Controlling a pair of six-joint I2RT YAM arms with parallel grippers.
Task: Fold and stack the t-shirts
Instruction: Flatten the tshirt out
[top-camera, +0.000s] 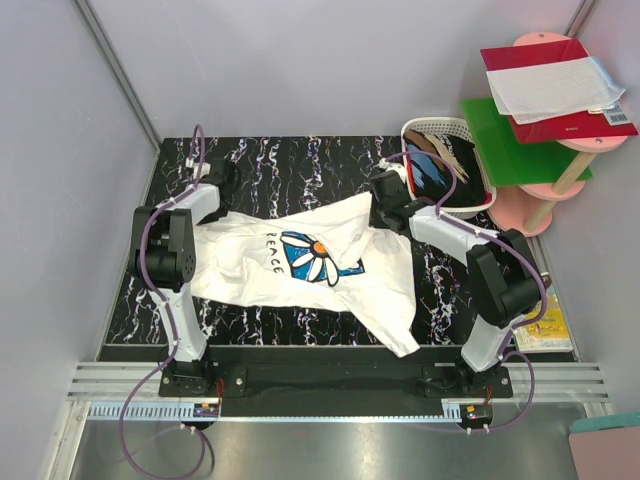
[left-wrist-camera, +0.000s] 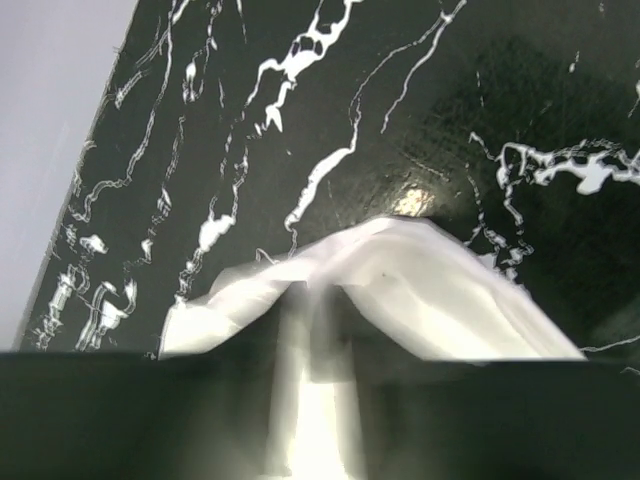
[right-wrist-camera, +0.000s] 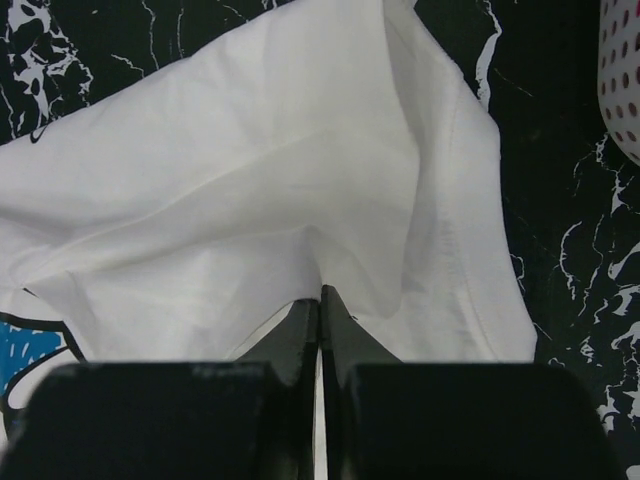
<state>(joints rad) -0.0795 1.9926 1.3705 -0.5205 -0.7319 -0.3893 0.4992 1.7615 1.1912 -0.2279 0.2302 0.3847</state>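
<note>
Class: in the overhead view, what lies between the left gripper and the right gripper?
The white t-shirt, daisy print up, spans from the left gripper to the right gripper; the top view shows it.

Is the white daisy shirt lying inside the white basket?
No, the white shirt lies spread out on the black table, while the basket beside it holds darker clothes.

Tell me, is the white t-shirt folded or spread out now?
Spread out, not folded: the white t-shirt lies open and wrinkled on the table, daisy print facing up.
</note>
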